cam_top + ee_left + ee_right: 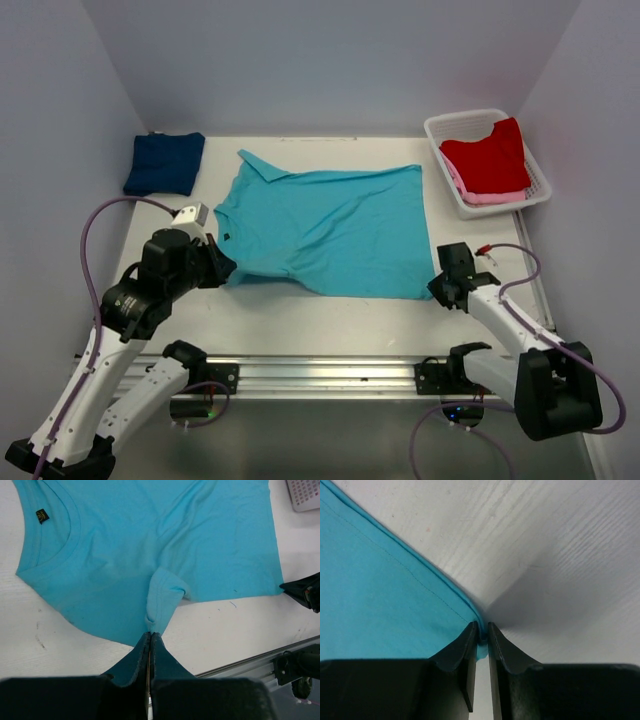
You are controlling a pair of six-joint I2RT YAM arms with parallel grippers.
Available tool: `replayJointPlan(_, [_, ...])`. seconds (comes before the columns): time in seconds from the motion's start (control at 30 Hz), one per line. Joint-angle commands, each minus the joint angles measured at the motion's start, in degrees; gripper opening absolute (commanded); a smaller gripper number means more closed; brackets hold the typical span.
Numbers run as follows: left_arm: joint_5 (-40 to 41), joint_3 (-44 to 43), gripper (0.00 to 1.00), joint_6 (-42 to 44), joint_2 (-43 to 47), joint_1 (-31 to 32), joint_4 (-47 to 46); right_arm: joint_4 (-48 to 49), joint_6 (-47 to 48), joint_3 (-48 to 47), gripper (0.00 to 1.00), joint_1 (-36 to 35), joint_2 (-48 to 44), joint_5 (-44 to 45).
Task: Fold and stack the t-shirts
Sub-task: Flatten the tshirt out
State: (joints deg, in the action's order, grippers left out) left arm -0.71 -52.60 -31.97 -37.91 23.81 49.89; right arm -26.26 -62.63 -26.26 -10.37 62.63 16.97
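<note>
Across the middle of the tabletop [330, 320] lies the turquoise t-shirt [330, 225], spread flat. Its long axis runs left to right, with the collar toward the left arm [150, 290] and the hem toward the right arm [510, 325]. Both arms sit on its near edge, one at each end. The left arm's jaws are pressed together on the near sleeve [162, 592], which bunches into a ridge running straight into their tips. The right arm's jaws are almost together, with the near hem corner [479, 630] pinched in the thin gap between them. From both pairs of jaws, the whole body of the shirt lies ahead toward the far wall. The likely next fold therefore carries the near edge away over the long axis, and neither arm is better placed than the other.

Four shirts are in view. One is the turquoise one. One navy t-shirt [165, 163] sits folded at the far left corner. One red t-shirt [487, 155] lies over one pink t-shirt [490, 198] in the single white basket [455, 122] at the far right.
</note>
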Motion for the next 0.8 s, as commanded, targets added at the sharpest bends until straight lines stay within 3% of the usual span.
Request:
replayJointPlan(0.0, [0.5,0.3,0.0,0.1,0.3,0.4,-1.4,-4.7,0.9,0.9,0.18,0.2,-4.4,1.1])
replayJointPlan(0.13, [0.4,0.7,0.0,0.1,0.2,0.4,-1.8,-6.2,2.6,0.5,0.0,0.2,-8.3,0.7])
replayJointPlan(0.33, [0.5,1.5,0.0,0.5,1.4,0.4,-3.2,-9.1,6.1,-2.6,0.0,0.3,-13.2,1.0])
replayJointPlan(0.5, [6.2,5.2,0.0,1.5,2.1,0.4,-5.7,-8.7,8.9,-4.9,0.0,0.2,-14.6,2.6])
replayJointPlan(0.63, [9.8,9.3,0.0,2.2,-0.6,0.4,-8.5,-9.1,11.6,-7.7,0.0,0.2,-13.6,3.6])
replayJointPlan(0.77, [8.6,8.0,0.0,1.7,-4.5,0.4,-8.7,-9.4,13.7,-11.2,0.0,0.2,-12.1,4.1])
